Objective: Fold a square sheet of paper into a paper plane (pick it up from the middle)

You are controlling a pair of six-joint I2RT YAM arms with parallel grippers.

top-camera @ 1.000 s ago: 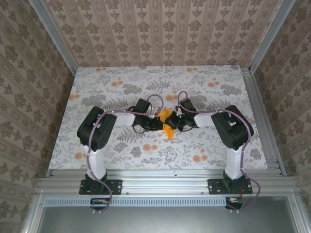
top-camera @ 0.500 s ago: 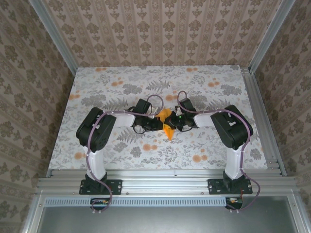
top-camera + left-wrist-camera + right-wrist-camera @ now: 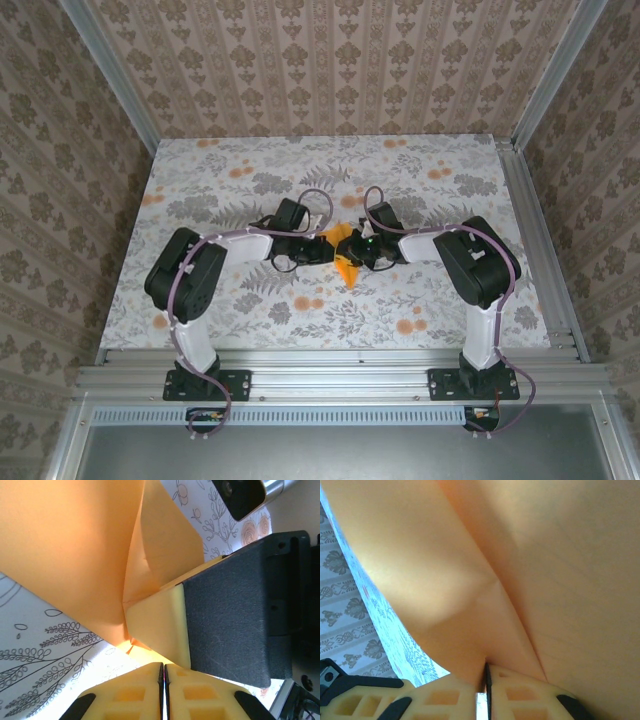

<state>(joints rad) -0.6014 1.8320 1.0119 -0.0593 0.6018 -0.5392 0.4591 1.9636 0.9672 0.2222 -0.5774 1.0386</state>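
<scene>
1. Apparently mid-fold: the left tool has its pads almost touching, with nothing visible between them. The right tool pinches a crease of the orange paper.
2. Partly folded, the orange paper sits between both tools, over the middle of the table.
3. Next comes sharpening the crease without tearing it, and the two tools crowd each other.

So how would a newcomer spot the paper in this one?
Look at the middle of the floral table, where the two arms meet. The paper is the creased, plain bright orange piece between them, unlike the small printed orange flowers.
</scene>
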